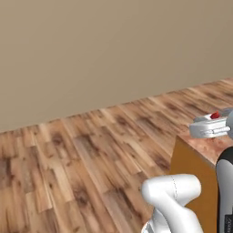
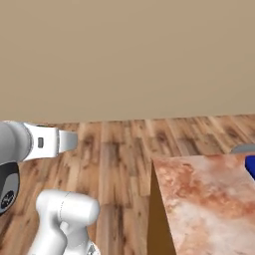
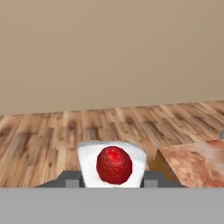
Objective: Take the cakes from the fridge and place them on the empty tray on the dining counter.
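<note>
A white wedge of cake (image 3: 112, 164) with a red cherry on top sits between my fingertips (image 3: 72, 179), and my gripper (image 3: 112, 180) is shut on it. In the left base view the gripper (image 1: 213, 120) hangs level over the corner of the dining counter (image 1: 207, 146), with the cherry of the cake (image 1: 215, 115) just showing. The right base view has the hand (image 2: 60, 141) to the left of the counter's reddish marble top (image 2: 204, 199). A sliver of a blue tray (image 2: 250, 167) shows at the right edge, its inside out of frame. The fridge is out of view.
Wooden floor (image 1: 82, 154) stretches ahead to a plain beige wall (image 1: 113, 50). The counter's orange wood side (image 1: 193, 182) drops close beside my arm. A small grey shape (image 2: 244, 148) sits at the counter's far edge.
</note>
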Controlling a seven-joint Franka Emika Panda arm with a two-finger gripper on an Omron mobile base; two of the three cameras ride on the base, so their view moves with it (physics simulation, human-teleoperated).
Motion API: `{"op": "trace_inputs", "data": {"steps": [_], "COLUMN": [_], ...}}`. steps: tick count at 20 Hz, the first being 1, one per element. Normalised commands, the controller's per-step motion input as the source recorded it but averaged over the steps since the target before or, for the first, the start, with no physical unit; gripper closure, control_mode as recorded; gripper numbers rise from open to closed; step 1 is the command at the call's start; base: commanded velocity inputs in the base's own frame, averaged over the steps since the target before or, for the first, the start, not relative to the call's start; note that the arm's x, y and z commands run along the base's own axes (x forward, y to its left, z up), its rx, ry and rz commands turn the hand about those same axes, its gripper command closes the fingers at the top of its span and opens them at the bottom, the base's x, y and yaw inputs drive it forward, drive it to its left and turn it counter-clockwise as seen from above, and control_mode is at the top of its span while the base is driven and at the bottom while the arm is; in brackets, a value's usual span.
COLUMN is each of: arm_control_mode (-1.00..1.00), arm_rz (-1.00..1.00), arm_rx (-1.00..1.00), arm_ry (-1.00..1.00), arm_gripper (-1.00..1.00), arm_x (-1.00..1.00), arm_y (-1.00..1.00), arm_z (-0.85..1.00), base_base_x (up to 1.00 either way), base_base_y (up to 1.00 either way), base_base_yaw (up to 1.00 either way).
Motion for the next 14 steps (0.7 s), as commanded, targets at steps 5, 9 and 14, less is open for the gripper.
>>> {"op": "trace_inputs", "data": {"steps": [5,9,14], "arm_control_mode": [1.00,1.00,1.00], "arm_rz": [0.00,0.00,0.00], "arm_rx": [0.00,0.00,0.00], "arm_ry": [0.00,0.00,0.00], "arm_gripper": [1.00,1.00,1.00], "arm_x": [0.00,0.00,0.00], "arm_y": [0.00,0.00,0.00], "arm_z": [0.00,0.00,0.00], "base_base_x": [0.92,0.69,0.53], "base_base_y": [0.55,0.20,0.04], "base_base_yaw": [-0.27,-0.46,-0.55]}}
